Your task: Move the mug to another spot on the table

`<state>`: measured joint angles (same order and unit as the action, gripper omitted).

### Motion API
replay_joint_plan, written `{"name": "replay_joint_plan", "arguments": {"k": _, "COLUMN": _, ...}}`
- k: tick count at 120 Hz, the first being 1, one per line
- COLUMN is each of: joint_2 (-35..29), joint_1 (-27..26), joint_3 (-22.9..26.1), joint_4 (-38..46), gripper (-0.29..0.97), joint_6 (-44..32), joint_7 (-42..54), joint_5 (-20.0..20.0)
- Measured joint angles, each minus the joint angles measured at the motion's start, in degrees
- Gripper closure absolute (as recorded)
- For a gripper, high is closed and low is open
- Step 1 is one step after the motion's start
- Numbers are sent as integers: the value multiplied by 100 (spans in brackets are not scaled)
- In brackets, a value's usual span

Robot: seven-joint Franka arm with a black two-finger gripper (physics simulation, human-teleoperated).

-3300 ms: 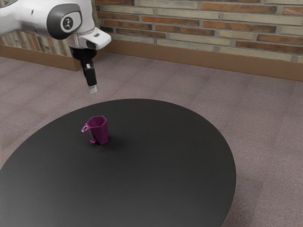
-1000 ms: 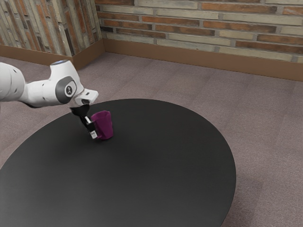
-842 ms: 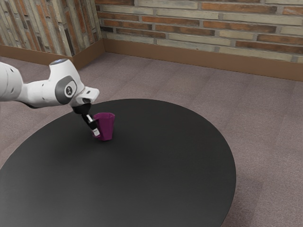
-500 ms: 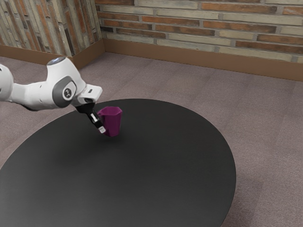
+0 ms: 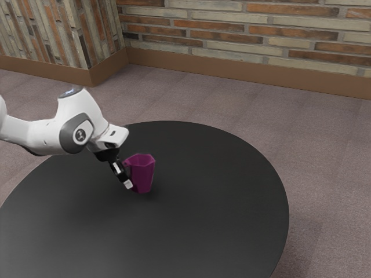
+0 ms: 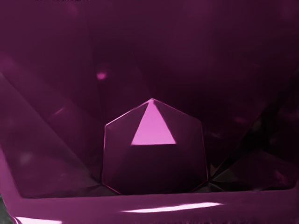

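My pincer (image 5: 123, 176) is clenched on the purple faceted mug (image 5: 142, 172), gripping it at the side that faces the exterior view's left. One black finger with a pale tip shows against that side. The mug is close to upright with its mouth up. It is over the round black desk (image 5: 220, 220), in the desk's half toward the exterior view's left and somewhat nearer the desk's far edge than its near edge. A soft dark shade lies on the desk right under the mug. I cannot tell whether the mug's base touches the desk or hangs just above it.

My white arm (image 5: 52, 130) reaches in over the desk's rim from the exterior view's left and bends down to the mug.

In the wrist view I look straight down into the mug (image 6: 154, 154). Its dark purple walls slope in to a six-sided bottom, where one triangular facet shines light pink. The near rim runs blurred along the lower edge.

Around the desk lies a grey-brown carpeted floor (image 5: 324, 145), and beyond the desk stands a brick wall (image 5: 261, 29) with a brown baseboard.
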<state>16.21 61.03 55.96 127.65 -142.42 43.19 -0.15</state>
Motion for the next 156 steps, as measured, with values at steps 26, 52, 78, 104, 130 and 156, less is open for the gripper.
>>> {"name": "replay_joint_plan", "arguments": {"k": 26, "joint_2": 15, "joint_1": 796, "joint_3": 830, "joint_4": 461, "gripper": 74, "joint_6": -72, "joint_7": -32, "joint_5": 0}}
{"name": "replay_joint_plan", "arguments": {"k": 52, "joint_2": 65, "joint_1": 1168, "joint_3": 1144, "joint_4": 562, "gripper": 54, "joint_6": -68, "joint_7": -4, "joint_5": -28}}
{"name": "replay_joint_plan", "arguments": {"k": 78, "joint_2": 30, "joint_1": 1364, "joint_3": 1162, "joint_4": 552, "gripper": 19, "joint_6": -13, "joint_7": 158, "joint_5": -87}}
{"name": "replay_joint_plan", "arguments": {"k": 104, "joint_2": 11, "joint_1": 2409, "joint_3": 2236, "joint_4": 518, "gripper": 7, "joint_6": 49, "joint_7": 303, "joint_5": -93}}
{"name": "replay_joint_plan", "arguments": {"k": 130, "joint_2": 12, "joint_1": 3031, "joint_3": 3091, "joint_4": 375, "gripper": 2, "joint_6": 82, "joint_7": 410, "joint_5": -92}}
{"name": "replay_joint_plan", "arguments": {"k": 156, "joint_2": -7, "joint_1": 3049, "joint_3": 3284, "joint_4": -426, "gripper": 1, "joint_6": 390, "joint_7": 465, "joint_5": 205}}
